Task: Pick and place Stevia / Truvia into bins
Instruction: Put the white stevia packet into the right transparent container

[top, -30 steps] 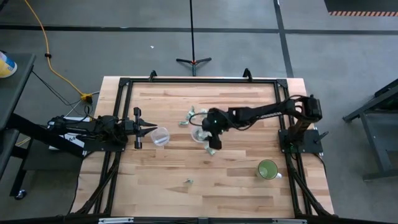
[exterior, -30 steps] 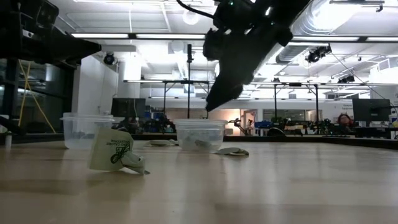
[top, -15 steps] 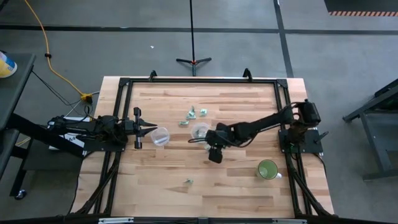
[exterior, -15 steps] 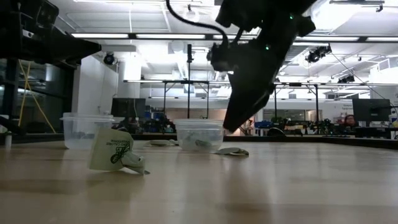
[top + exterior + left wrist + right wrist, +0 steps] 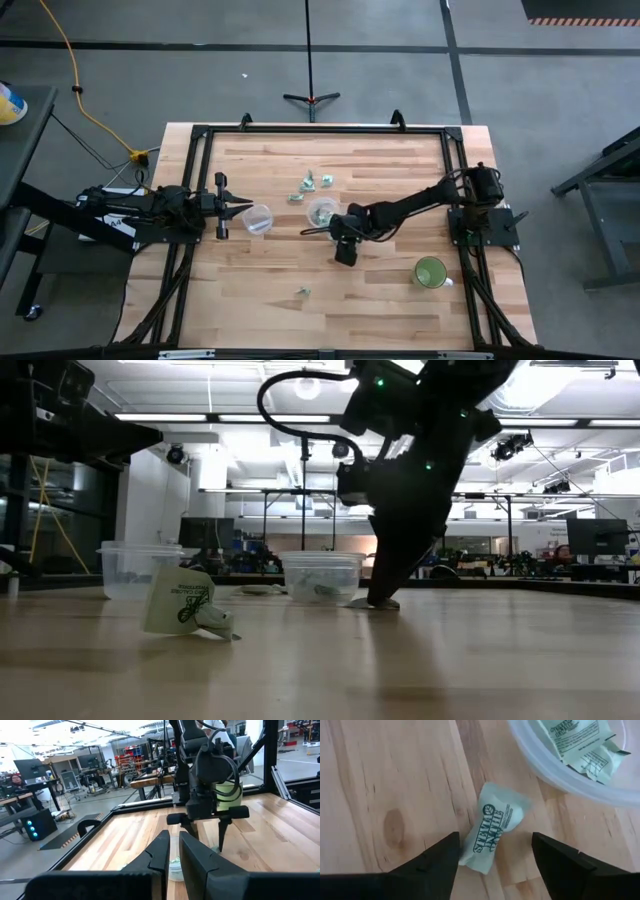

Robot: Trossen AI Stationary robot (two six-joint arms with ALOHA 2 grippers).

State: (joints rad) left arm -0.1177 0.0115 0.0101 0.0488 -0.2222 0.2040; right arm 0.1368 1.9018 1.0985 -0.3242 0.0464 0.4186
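The left claw waits at the counter's left side, fingers slightly apart, its tips pointing at a clear bin just beside them. Near the counter's middle stands the second clear bin, with sachets inside. Close beside that bin the right claw is lowered to the wood, fingers apart, straddling a Stevia sachet that lies flat. More sachets lie behind the bins, and one sachet lies alone toward the front edge. A green cup stands to the right
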